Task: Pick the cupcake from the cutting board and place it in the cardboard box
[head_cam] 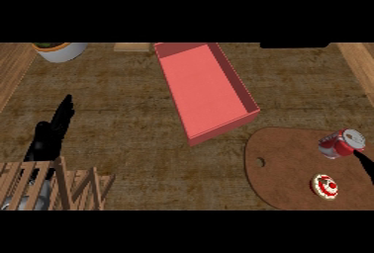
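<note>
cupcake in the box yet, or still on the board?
Still on the board. The cupcake sits on the brown cutting board beside a red can; the pink box holds nothing visible.

Soda can (341,143) lies just beside my right hand (363,162), crowding the cupcake (326,186) (same cutting board (281,170)); bare counter (131,123) up to the red box (205,89).

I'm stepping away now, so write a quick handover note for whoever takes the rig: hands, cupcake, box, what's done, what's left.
Left hand: open, resting at the left, holding nothing.
Right hand: only a sliver shows at the right edge, beside the can; fingers can't be judged.
Cupcake: on the cutting board, not yet picked.
Box: red, open, up and left of the board, nothing in it.
Done: nothing. Left: grasp the cupcake, carry it over, place it in the box.
</note>
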### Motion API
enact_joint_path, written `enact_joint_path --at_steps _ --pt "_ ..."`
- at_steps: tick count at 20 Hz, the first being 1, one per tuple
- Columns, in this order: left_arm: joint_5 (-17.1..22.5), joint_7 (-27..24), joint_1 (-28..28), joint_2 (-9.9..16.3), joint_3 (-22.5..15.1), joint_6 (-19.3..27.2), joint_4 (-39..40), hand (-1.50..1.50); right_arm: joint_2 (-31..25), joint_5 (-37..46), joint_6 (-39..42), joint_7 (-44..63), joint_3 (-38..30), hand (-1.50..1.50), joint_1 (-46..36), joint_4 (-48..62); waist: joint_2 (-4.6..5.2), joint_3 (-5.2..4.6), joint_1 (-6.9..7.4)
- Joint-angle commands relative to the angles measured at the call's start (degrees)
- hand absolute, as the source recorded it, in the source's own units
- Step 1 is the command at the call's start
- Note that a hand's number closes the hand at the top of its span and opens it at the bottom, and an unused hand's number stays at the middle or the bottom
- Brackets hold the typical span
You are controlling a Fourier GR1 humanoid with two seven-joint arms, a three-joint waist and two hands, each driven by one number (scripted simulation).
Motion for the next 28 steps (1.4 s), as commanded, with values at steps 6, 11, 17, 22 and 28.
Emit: enact_joint_path --at_steps 6,11,17,22,28 --pt "-0.85 4.07 6.25 -2.82 -1.98 0.10 -7.23 0.00 5.74 6.03 -0.27 -1.05 1.99 -1.50 0.28 2.83 0.06 -0.72 0.50" --pt "-2.97 -2.75 6.76 -4.46 -1.54 1.24 -1.13 0.00 7.71 7.87 0.39 -3.56 0.73 -1.50 -1.95 6.95 0.15 -0.75 0.34" --pt "-2.07 -0.89 0.33 -4.19 0.56 -0.79 3.21 0.00 10.31 9.62 -0.39 -9.47 -0.71 -1.50 -2.03 12.36 0.22 -0.74 -0.01" --pt "-2.29 0.42 3.20 -3.86 0.65 -1.23 -0.32 0.00 11.74 10.35 0.79 -9.26 -1.27 -1.50 -1.28 11.30 0.15 -0.74 0.07" --pt "-3.55 -2.51 2.66 -5.03 -0.39 0.12 1.96 0.00 13.26 12.18 1.71 -8.52 -0.63 -1.50 -3.95 13.22 0.20 -0.76 0.11"
